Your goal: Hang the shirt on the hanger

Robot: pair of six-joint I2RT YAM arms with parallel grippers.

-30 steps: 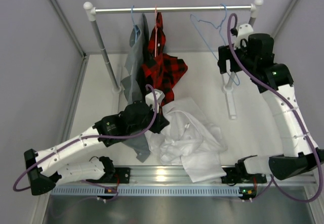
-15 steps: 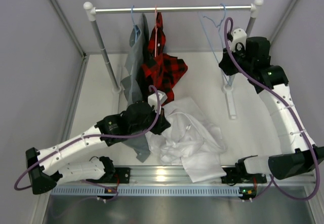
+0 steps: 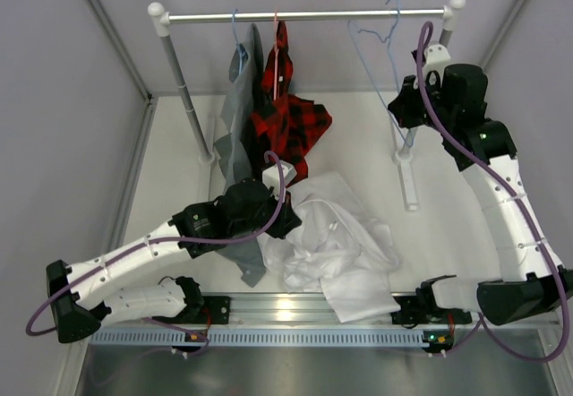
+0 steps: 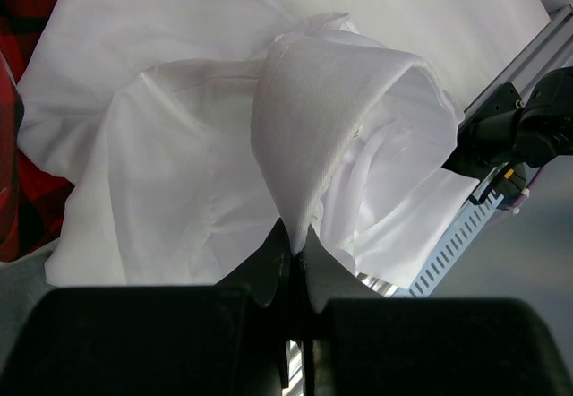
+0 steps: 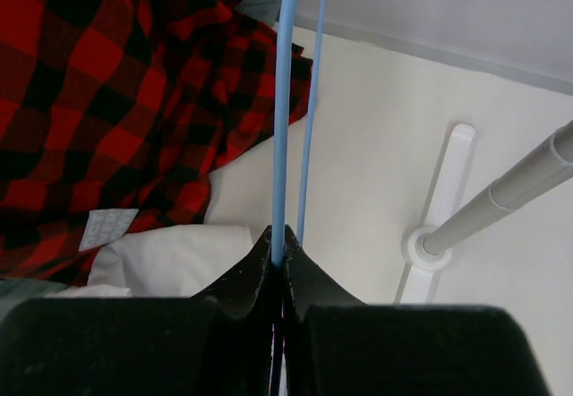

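The white shirt (image 3: pixel 336 244) lies crumpled on the table in front of the arms. My left gripper (image 3: pixel 288 219) is at its left edge, shut on a raised fold of the shirt (image 4: pixel 340 118); the left gripper's (image 4: pixel 295 248) jaws pinch the fabric at their tips. The light blue wire hanger (image 3: pixel 372 47) hangs at the right end of the rail. My right gripper (image 3: pixel 400 112) is shut on its lower wire. In the right wrist view the hanger (image 5: pixel 282 100) rises straight up from the right gripper's (image 5: pixel 279 239) closed jaws.
On the clothes rail (image 3: pixel 304 16) hang a red-and-black plaid shirt (image 3: pixel 286 118) and a grey shirt (image 3: pixel 237 118), both draping down to the table. The rack's right post foot (image 3: pixel 408 181) stands beside the right arm. A metal rail (image 3: pixel 295 306) runs along the near edge.
My right gripper has gone from open to shut on the hanger's wire, and the hanger has swung and tilted slightly. The left arm and the shirt have not moved.
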